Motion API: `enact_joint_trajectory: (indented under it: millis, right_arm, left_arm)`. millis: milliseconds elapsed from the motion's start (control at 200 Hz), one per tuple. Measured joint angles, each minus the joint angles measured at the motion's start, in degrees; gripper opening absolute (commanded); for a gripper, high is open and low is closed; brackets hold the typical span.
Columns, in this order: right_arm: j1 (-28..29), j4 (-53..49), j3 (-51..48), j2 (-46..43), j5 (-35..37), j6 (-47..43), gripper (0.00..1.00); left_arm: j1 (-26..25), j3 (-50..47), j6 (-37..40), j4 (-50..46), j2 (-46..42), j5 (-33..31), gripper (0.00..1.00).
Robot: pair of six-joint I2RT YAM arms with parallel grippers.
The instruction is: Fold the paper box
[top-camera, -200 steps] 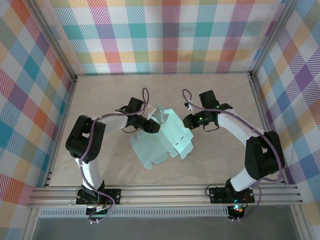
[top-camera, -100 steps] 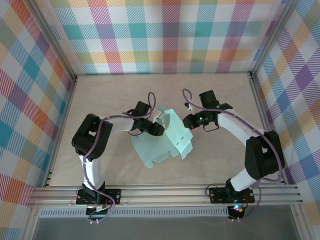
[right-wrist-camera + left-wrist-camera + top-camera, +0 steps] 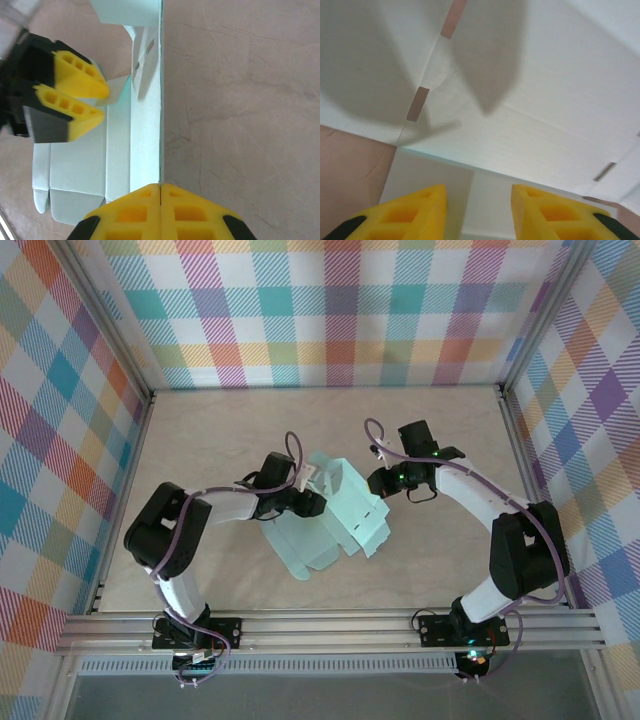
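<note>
Card of the pale mint paper box (image 3: 335,525) is seen lying partly unfolded at the middle of the overhead frame, on the beige table (image 3: 200,430). One raised edge of it is pinched by the right gripper (image 3: 160,186), whose fingers are pressed fully together. The left gripper (image 3: 479,190) is held partly open at the box's upper left side, with nothing clamped.
</note>
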Motion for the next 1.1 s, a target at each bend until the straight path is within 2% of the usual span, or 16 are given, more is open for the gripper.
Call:
enact_joint_trajectory:
  millis: [170,300,460,635,920,975,1035,1100]
  right_arm:
    - [0.0,0.0,0.0,0.0,0.7,-0.2,0.0]
    - [0.0,0.0,0.0,-0.1,0.9,-0.5,0.0]
    - [0.1,0.0,0.0,-0.3,1.2,-0.7,0.0]
    - [0.2,-0.1,0.0,-0.3,1.2,-0.7,0.0]
    - [0.5,-0.6,0.0,-0.3,1.0,-0.7,0.0]
    - [0.5,-0.8,0.0,-0.3,1.0,-0.7,0.0]
    - [0.5,-0.9,0.0,-0.3,1.0,-0.7,0.0]
    - [0.5,-0.9,0.0,-0.3,1.0,-0.7,0.0]
  left_arm:
    - [0.3,-0.1,0.1,1.1,-5.2,0.5,0.41]
    - [0.6,1.6,2.6,0.4,-6.6,0.2,0.49]
    - [1.1,9.6,8.7,-5.4,-5.5,-0.1,0.51]
    - [2.5,20.2,15.3,-11.4,-0.1,0.7,0.49]
    - [2.5,28.5,22.3,-22.4,7.4,1.4,0.39]
    - [2.4,29.6,23.0,-24.2,8.5,1.4,0.34]
    - [2.3,30.6,23.8,-25.7,9.5,1.4,0.2]
    - [2.1,31.8,24.4,-27.1,10.4,1.5,0.18]
